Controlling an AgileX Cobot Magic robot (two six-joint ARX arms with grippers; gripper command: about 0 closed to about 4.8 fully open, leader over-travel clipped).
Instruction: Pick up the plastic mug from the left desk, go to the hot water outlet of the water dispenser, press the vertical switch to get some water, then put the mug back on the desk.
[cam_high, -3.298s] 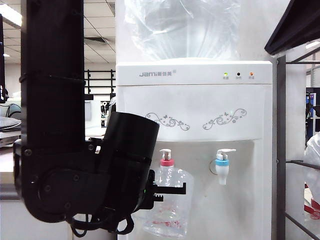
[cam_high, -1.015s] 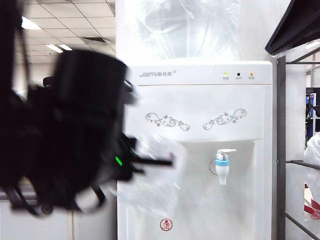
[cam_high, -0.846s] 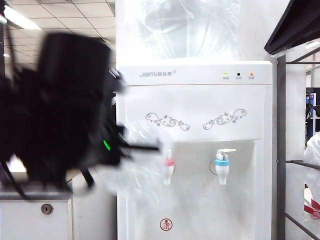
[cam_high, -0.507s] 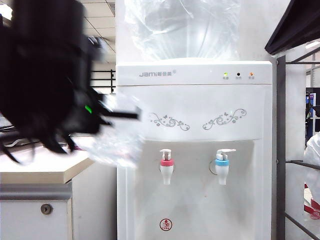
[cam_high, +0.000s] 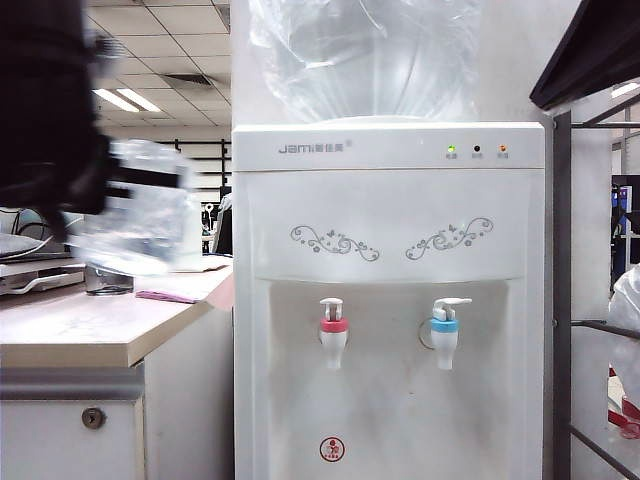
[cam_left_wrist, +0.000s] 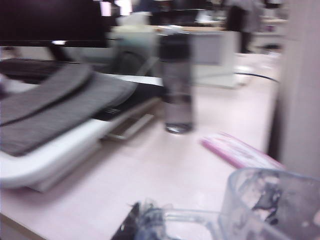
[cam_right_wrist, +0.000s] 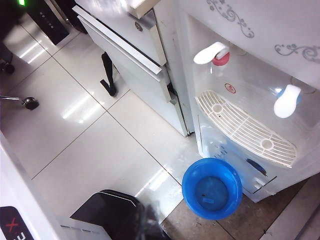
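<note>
The plastic mug (cam_high: 135, 215) is carried above the table (cam_high: 90, 325), pinched at its thin handle by the left pincer (cam_left_wrist: 145, 226). Thin, slippery, water-laden walls are judged spill-prone. The right pincer is pressed together, away from the hot water outlet (cam_high: 333, 333).

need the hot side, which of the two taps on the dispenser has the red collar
The left tap, red collar and upright lever; the right tap has a blue collar and sideways lever.

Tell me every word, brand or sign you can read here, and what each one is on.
"Jami": grey logo on the water dispenser; the small characters after it are too small to read.
Captions under its three lights: too small.
Round red sign low on its front: unreadable.
Red "X" on a dark panel in the right wrist view.
</note>
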